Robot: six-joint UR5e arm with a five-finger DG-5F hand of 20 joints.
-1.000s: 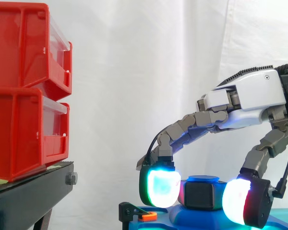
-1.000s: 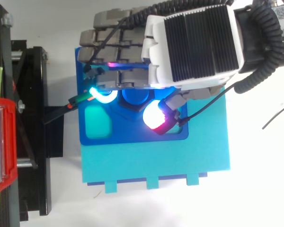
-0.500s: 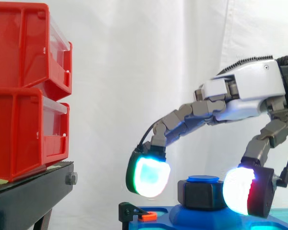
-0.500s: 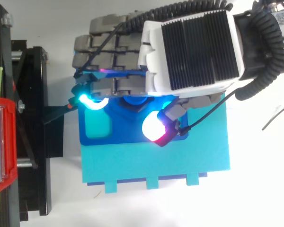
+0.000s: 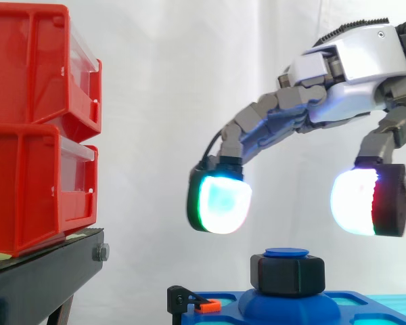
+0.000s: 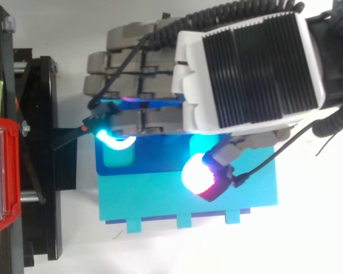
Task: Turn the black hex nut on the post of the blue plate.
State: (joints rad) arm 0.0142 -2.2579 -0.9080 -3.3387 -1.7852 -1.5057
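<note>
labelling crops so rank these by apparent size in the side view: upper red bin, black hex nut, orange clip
1. upper red bin
2. black hex nut
3. orange clip
None look alike.

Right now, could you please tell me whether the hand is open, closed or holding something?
Hand: open, holding nothing; it hovers above the black hex nut, not touching it.

Red bins [image 5: 27, 183] on a black stand [image 5: 47, 277], before a white curtain [image 5: 189, 81].
The two bins sit stacked one on the other at the left, each with a clear front. A bolt head [image 5: 101, 252] shows on the stand's near edge, just under the lower bin.
</note>
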